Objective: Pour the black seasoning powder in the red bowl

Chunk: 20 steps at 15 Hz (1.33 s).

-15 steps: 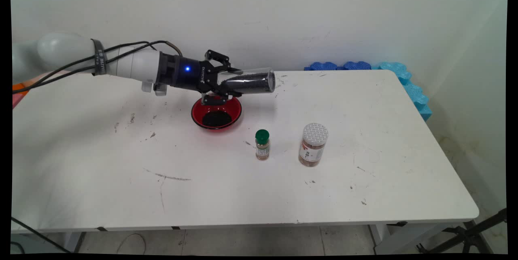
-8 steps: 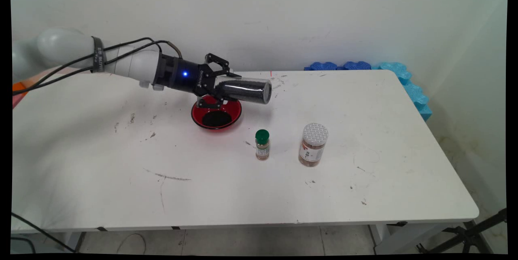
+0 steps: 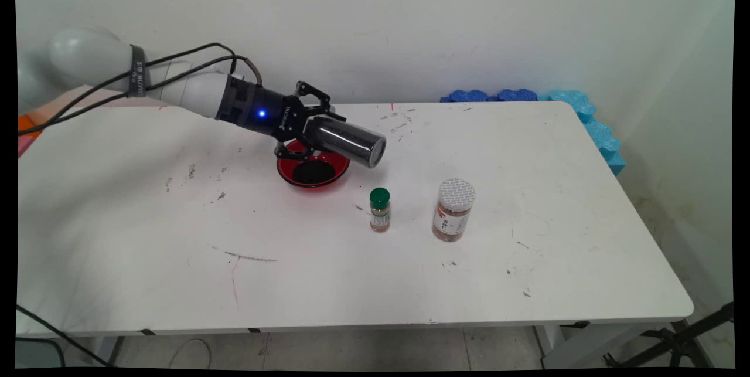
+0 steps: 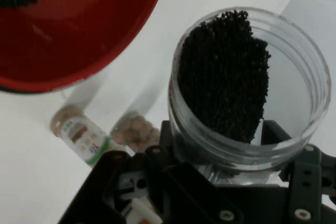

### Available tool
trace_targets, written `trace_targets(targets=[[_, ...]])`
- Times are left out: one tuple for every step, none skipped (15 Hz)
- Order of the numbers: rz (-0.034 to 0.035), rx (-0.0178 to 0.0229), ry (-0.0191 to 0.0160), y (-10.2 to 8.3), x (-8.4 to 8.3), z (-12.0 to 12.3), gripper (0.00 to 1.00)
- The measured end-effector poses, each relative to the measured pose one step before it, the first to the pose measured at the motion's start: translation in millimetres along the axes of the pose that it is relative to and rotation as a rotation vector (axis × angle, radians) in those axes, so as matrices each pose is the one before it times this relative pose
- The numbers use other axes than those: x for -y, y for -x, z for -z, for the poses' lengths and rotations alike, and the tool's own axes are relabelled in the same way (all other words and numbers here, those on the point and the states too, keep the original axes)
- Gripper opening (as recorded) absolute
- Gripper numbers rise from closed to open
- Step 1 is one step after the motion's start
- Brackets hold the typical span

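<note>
Hand view cut off the red bowl (image 4: 79, 40); above that bowl, the gripper (image 3: 310, 131) reached rightward, fingers clamped on a tilted clear jar (image 3: 345, 141) of black granules.

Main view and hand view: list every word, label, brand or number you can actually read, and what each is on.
No text can be read with certainty.
Gripper body: white lettering beside the blue light, too small to read.
Black strap on the arm: white lettering, too blurred.
White-lidded jar: label print too small.
Green-capped bottle: label too small in the main view, blurred in the hand view.
Clear jar of black grains: no label visible.
</note>
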Motion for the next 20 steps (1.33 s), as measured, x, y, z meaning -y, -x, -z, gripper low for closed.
trace_targets(targets=[[-0.04535,-0.0051,-0.00997,0.03,-1.72,1.62,0.0],[-0.03821,-0.0056,-0.00724,-0.07,-1.94,1.51,0.0],[-0.04604,-0.00658,-0.00888,0.13,-2.38,2.06,0.0],[-0.04812,-0.00573,-0.00879,0.28,-2.42,2.14,0.0],[-0.0432,-0.00394,-0.00794,0.28,-1.92,1.82,0.0],[-0.05591,-0.00364,-0.0086,0.57,-2.35,2.3,0.0],[-0.05012,-0.00302,-0.00703,0.54,-2.14,1.93,0.0],[-0.06102,-0.00382,-0.00785,0.69,-2.7,2.39,0.0],[-0.06127,-0.0046,-0.00727,0.78,-3.17,2.61,0.0],[-0.0588,-0.00408,-0.00596,0.87,-3.38,2.64,0.0],[-0.0488,-0.00319,-0.00282,0.97,-3.36,2.63,0.0],[-0.05582,-0.00293,-0.00086,1.4,-4.6,2.87,0.0],[-0.05175,-0.00306,0.00015,1.33,-4.59,2.96,0.0],[-0.04139,-0.00336,0.00117,0.93,-4.0,2.66,0.0],[-0.04999,-0.00244,0.00277,0.99,-4.89,3.1,0.0],[-0.04496,-0.00194,0.00254,0.79,-4.1,2.53,0.0],[-0.0625,-0.00226,0.00473,1.04,-5.17,3.14,0.0],[-0.0388,0.00027,0.00086,0.58,-2.52,1.77,0.0],[-0.05824,0.00168,0.00407,0.65,-3.76,2.37,0.0],[-0.06579,-0.00258,0.00588,0.42,-4.35,3.39,0.0]])
